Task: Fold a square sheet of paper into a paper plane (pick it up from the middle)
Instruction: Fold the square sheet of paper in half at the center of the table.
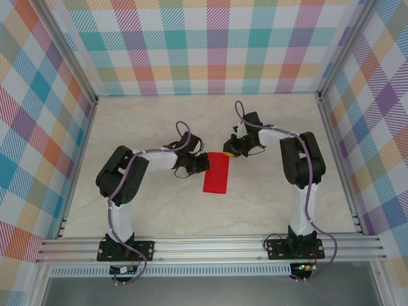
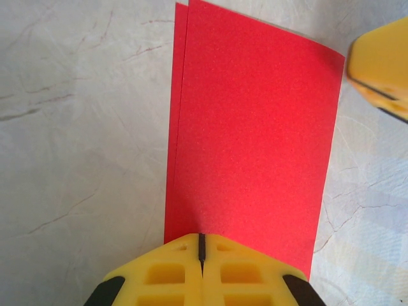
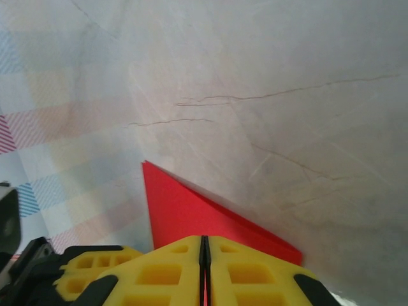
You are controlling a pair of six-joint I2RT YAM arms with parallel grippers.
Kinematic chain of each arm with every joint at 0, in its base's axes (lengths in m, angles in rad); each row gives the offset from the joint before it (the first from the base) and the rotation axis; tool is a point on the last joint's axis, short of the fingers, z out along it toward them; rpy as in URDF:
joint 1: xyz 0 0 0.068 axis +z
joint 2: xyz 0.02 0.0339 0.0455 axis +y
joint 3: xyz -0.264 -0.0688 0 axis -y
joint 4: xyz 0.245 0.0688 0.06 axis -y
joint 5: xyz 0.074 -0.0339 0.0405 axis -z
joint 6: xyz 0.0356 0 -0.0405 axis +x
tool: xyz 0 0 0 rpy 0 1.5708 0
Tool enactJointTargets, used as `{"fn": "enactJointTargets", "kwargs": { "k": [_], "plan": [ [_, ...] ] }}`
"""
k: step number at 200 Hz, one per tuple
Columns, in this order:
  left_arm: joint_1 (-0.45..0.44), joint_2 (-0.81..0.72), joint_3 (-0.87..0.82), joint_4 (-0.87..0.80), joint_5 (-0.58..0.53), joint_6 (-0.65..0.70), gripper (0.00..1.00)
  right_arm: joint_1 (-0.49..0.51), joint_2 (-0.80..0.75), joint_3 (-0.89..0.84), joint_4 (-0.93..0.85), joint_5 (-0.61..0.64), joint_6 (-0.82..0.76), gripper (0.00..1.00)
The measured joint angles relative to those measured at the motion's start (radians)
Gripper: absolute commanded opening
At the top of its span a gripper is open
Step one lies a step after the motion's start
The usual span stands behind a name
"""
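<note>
While the square sheet of paper [image 1: 215, 173] lies mid-table [image 1: 255, 210] halved into a two-layer rectangle, the nose and wing folds look still undone; the left gripper [image 2: 201, 245] has its jaws clenched at the far-left edge, and the right gripper [image 3: 204, 245] is slightly open at the far-right corner.

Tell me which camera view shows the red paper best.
Left wrist: the red paper is large and sharp there, with its two folded layers offset along one long edge. Top external shows the red paper whole, as a small rectangle. Right wrist shows one pointed corner of it.
</note>
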State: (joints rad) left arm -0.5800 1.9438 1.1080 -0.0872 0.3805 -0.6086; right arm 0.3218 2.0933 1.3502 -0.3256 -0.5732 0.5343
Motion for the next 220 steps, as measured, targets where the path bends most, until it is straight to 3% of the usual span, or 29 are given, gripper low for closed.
{"fn": "enactJointTargets", "kwargs": {
  "k": [84,147,220],
  "plan": [
    [0.000,-0.001,0.000,0.000,0.000,0.000,0.00,0.000,0.007,-0.019,0.000,0.011,0.000,0.11],
    [0.000,-0.002,-0.002,0.000,-0.001,0.000,0.00,0.026,-0.172,-0.188,0.064,-0.009,0.041,0.12],
    [0.000,-0.002,-0.002,0.001,0.000,0.000,0.00,0.064,-0.174,-0.319,0.145,-0.011,0.091,0.12]
  ]
}}
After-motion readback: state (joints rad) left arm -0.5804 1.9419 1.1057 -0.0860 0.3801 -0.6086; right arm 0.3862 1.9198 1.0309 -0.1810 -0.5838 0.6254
